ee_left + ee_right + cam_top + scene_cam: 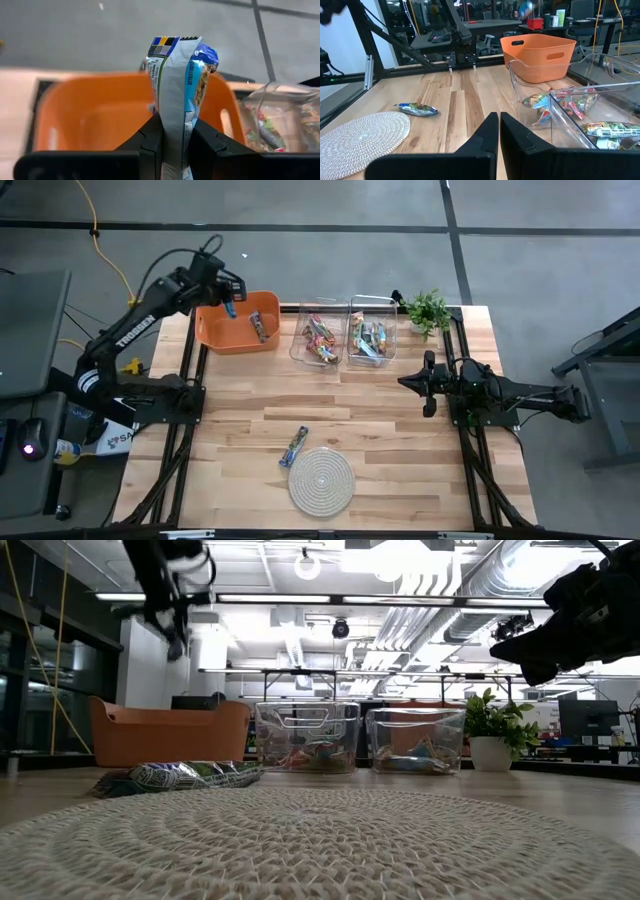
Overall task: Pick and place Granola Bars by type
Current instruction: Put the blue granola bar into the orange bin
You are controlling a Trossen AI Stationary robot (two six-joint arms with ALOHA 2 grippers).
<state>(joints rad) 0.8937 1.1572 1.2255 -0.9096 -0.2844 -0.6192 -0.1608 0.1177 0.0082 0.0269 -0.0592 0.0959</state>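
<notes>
My left gripper (230, 307) hangs over the orange bin (213, 332) at the table's far left, shut on a blue-silver granola bar (177, 75). One bar (262, 328) lies inside that bin. Another blue-silver bar (294, 445) lies flat on the wood just beyond the rope mat (321, 480); the right wrist view shows this bar (416, 108) too. Two clear bins (298, 352) (391, 350) hold red-pink and greenish bars. My right gripper (403, 382) waits at the table's right side, shut and empty. My left gripper pinches the blue-silver bar between its two fingers (150, 135), across the bar's width, on the part near one end (175, 122). It comes from above, pointing down into the orange bin. The bar is lifted clear, and most of its length reaches past the fingertips.
A small potted plant (428, 308) stands at the far right corner beside the clear bins. The round rope mat (360, 132) sits at the near middle edge. Bare wood lies between the bins and the mat. Cables and a black stand are off the table's left side.
</notes>
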